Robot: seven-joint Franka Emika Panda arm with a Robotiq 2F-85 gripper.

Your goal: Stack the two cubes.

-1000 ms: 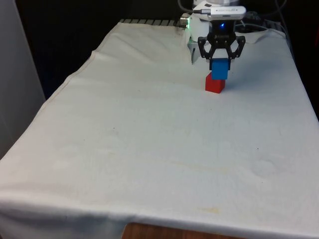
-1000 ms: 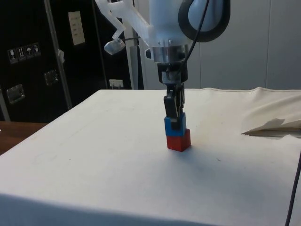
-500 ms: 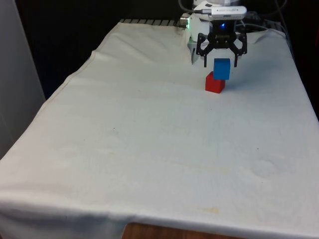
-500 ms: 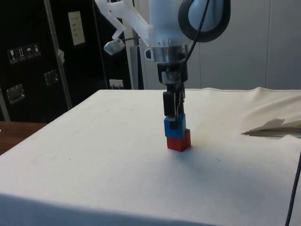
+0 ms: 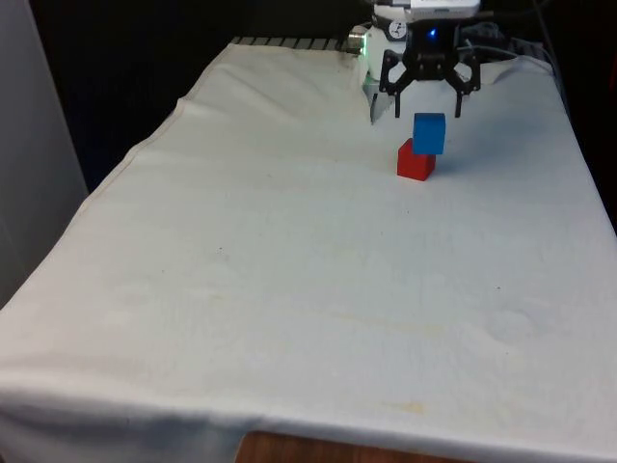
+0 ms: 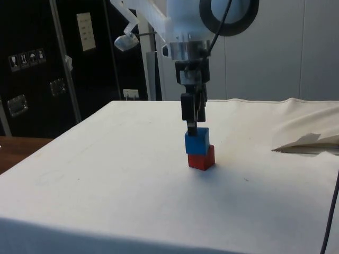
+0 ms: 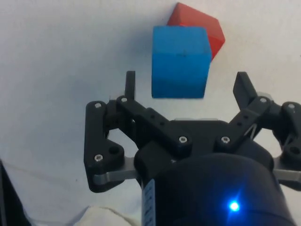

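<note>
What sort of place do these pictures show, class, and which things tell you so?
Probably a robotics lab or test room: a gripper over a blue cube stacked on a red cube, a white cloth on the table, dark cabinets behind.

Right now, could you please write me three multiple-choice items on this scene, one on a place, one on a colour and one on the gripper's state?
1. Where is the blue cube?
A. On top of the red cube
B. Beside the red cube on the cloth
C. Between shut fingers

2. What colour is the lower cube?
A. Green
B. Red
C. Yellow

3. How does the gripper stand?
A. Shut on the blue cube
B. Shut on nothing
C. Open, above the stack

Answers:
1 A: the side view shows the blue cube resting on the red cube, though set a little off its middle.
2 B: the cube on the white cloth is red in the front and side views.
3 C: in the wrist view the fingers stand apart, clear of the blue cube's sides.
</note>
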